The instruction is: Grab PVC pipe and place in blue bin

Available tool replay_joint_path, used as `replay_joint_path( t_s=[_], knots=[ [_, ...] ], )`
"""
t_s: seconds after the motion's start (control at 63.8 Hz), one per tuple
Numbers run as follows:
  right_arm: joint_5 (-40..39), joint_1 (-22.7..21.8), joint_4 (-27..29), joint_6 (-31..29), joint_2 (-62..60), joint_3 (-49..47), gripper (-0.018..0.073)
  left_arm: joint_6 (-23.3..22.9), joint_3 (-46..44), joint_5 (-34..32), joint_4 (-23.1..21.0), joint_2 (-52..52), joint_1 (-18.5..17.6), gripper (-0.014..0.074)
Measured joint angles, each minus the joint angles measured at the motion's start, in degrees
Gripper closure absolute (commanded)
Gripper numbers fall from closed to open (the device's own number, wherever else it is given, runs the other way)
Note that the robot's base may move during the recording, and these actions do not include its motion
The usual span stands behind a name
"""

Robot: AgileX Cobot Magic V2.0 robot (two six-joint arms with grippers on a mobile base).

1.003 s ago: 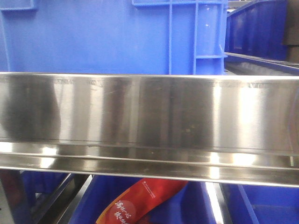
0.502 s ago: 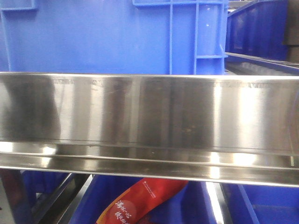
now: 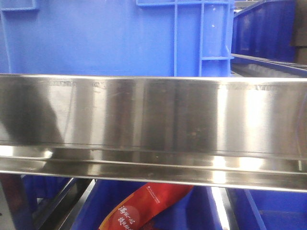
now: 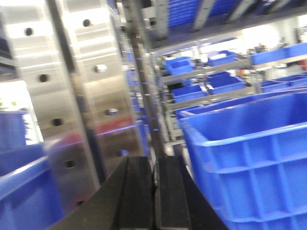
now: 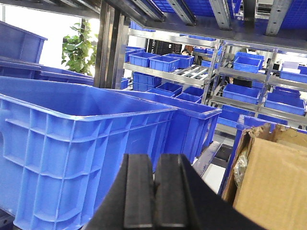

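Both sets of my fingers are pressed together with nothing between them, so I am carrying nothing. My left gripper (image 4: pixel 154 182) points up along a perforated steel upright (image 4: pixel 86 96) that stands to the left of a big blue bin (image 4: pixel 249 158). My right gripper (image 5: pixel 154 182) hangs just in front of a bin of the same kind, with a cardboard box (image 5: pixel 273 177) off to that bin's right. Whether the two wrist views show one bin or two, I cannot tell. No PVC pipe shows anywhere. The front camera gives me only a stainless shelf rail (image 3: pixel 153 120) directly below a bin wall, and a red packet (image 3: pixel 148 206) lower down. I judge that the task is at its start: the pipe has yet to be found, let alone gripped. My next move calls for turning a wrist until the pipe comes into sight. Then I should spread that gripper's fingers before I reach, since shut as they are they could only knock it away.
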Motion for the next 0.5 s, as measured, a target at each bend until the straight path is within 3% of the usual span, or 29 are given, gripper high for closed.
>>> replay_joint_path(
  t_s=[0.219, 0.502],
  knots=[
    [0.0, 0.0, 0.0, 0.0, 0.0, 0.0, 0.0727, 0.0, 2.2, 0.0, 0.1, -2.4, 2.8, 0.0707],
    [0.0, 0.0, 0.0, 0.0, 0.0, 0.0, 0.0727, 0.0, 4.6, -0.1, 2.0, -3.3, 3.4, 0.0707]
  ],
)
